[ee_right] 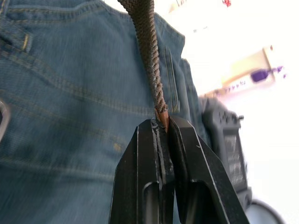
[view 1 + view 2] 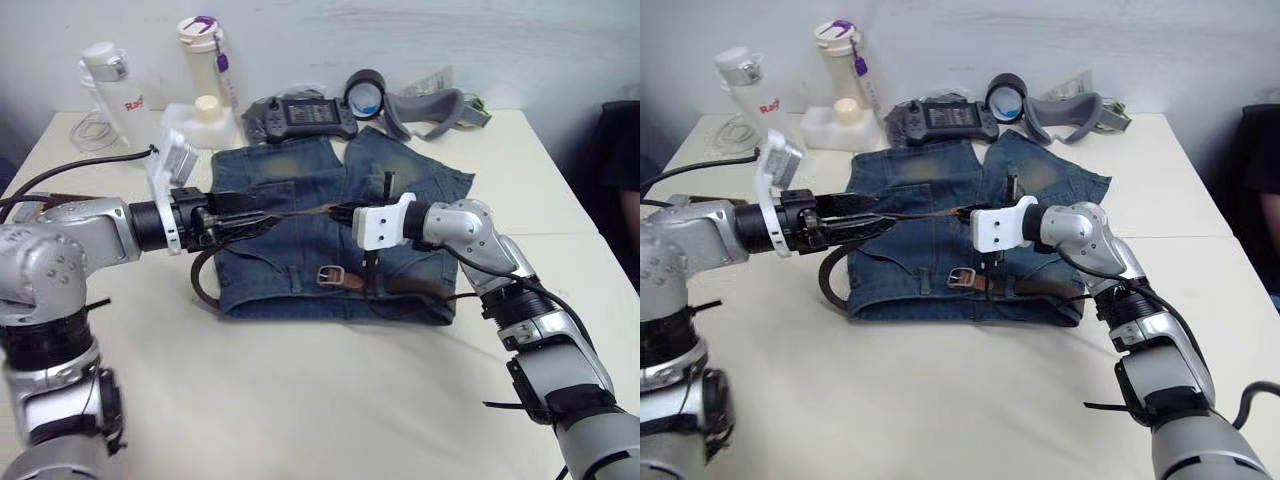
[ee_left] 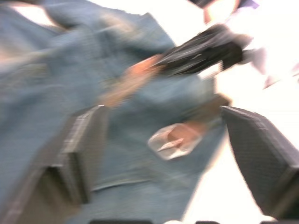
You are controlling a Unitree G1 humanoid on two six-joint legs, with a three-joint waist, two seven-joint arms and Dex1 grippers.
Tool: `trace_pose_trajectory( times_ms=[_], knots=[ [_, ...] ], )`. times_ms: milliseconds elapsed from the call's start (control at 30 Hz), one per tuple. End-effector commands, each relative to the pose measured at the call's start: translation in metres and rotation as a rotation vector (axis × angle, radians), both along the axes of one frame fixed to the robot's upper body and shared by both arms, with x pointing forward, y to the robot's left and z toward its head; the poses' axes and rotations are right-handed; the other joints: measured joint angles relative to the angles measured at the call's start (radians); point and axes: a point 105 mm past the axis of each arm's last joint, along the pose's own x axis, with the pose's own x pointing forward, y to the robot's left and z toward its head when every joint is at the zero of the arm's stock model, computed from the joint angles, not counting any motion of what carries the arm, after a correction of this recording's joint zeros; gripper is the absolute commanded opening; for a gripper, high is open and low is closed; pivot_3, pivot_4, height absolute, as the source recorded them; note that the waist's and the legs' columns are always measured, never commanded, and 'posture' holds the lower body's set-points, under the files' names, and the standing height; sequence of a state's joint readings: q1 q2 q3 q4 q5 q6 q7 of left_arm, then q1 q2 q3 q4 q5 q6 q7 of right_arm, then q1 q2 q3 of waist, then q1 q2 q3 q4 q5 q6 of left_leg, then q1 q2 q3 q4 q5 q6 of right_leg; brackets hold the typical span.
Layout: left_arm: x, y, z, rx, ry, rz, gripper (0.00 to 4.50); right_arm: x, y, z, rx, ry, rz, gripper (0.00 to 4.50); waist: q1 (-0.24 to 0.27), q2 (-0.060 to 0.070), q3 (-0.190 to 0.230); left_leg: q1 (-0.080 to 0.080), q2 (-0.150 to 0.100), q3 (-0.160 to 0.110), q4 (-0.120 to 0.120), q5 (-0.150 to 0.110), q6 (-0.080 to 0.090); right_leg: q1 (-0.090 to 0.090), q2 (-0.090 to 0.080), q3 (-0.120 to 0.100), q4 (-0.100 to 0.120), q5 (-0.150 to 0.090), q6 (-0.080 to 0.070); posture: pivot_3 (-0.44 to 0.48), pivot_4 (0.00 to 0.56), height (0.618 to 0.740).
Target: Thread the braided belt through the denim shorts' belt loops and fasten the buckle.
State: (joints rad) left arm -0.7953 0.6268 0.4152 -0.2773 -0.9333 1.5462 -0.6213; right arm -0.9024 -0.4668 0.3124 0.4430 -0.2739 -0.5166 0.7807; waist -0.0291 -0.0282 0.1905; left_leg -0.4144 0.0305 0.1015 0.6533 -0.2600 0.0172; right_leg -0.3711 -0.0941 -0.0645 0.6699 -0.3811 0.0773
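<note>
Pinching the braided belt at its tan tip, the right gripper was clamped above the denim shorts; left gripper gaped apart (empty). Belt looked limp, light; best held near the stiffer tip.

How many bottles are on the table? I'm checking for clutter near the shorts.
2, both at the table's far-left corner beyond the denim shorts: a white bottle with red lettering, and a taller white bottle with a purple-topped lid beside it.
</note>
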Motion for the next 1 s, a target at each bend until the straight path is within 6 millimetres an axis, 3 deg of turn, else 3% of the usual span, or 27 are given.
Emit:
trace_pose_trajectory(
  times_ms=[33,133,367,567,767,933,1000],
  knots=[
    [-0.022,-0.007,0.005,-0.104,0.085,-0.139,4.47,-0.006,0.008,0.015,0.034,-0.101,0.048,0.00,-0.002,0.000,0.000,0.001,0.000,0.000,0.000,0.000,0.000,0.001,0.000,0.000,0.000,0.000,0.000,0.000,0.150,0.731],
    [-0.023,-0.019,0.000,-0.208,0.186,-0.133,4.47,-0.012,0.014,0.020,0.060,-0.158,0.089,0.00,-0.004,0.000,0.000,0.009,0.000,-0.004,-0.002,0.000,0.000,0.010,0.000,0.000,-0.003,0.000,0.000,0.000,0.150,0.731],
    [0.013,-0.014,-0.035,-0.322,0.379,0.226,4.47,-0.023,0.018,0.037,0.112,-0.256,0.140,0.00,-0.002,0.000,0.000,0.010,-0.001,-0.007,-0.003,0.000,0.000,0.015,0.000,-0.001,-0.008,0.000,0.000,0.000,0.150,0.731],
    [0.026,-0.022,-0.033,-0.465,0.433,0.313,4.47,-0.028,0.018,0.040,0.118,-0.268,0.158,0.00,0.002,0.000,0.000,0.009,-0.002,-0.008,-0.001,0.000,0.000,0.017,0.000,-0.001,-0.011,0.000,0.000,0.000,0.150,0.731],
    [0.038,-0.016,-0.035,-0.539,0.496,0.427,4.47,-0.030,0.017,0.040,0.115,-0.267,0.161,0.00,0.001,0.000,0.000,0.009,-0.001,-0.008,-0.002,0.000,0.000,0.017,0.002,-0.001,-0.011,0.000,0.000,0.000,0.150,0.731],
    [0.041,-0.011,-0.038,-0.541,0.521,0.466,2.96,-0.030,0.016,0.039,0.111,-0.259,0.161,0.00,0.002,0.000,0.000,0.009,-0.002,-0.008,-0.002,0.000,0.000,0.017,0.002,-0.002,-0.011,0.000,0.000,0.000,0.150,0.731],
    [0.042,-0.011,-0.038,-0.551,0.528,0.471,1.90,-0.030,0.016,0.039,0.110,-0.256,0.163,0.00,0.002,0.000,0.000,0.009,-0.002,-0.009,-0.002,0.000,0.000,0.017,0.002,-0.002,-0.011,0.000,0.000,0.000,0.150,0.731]
  ],
)
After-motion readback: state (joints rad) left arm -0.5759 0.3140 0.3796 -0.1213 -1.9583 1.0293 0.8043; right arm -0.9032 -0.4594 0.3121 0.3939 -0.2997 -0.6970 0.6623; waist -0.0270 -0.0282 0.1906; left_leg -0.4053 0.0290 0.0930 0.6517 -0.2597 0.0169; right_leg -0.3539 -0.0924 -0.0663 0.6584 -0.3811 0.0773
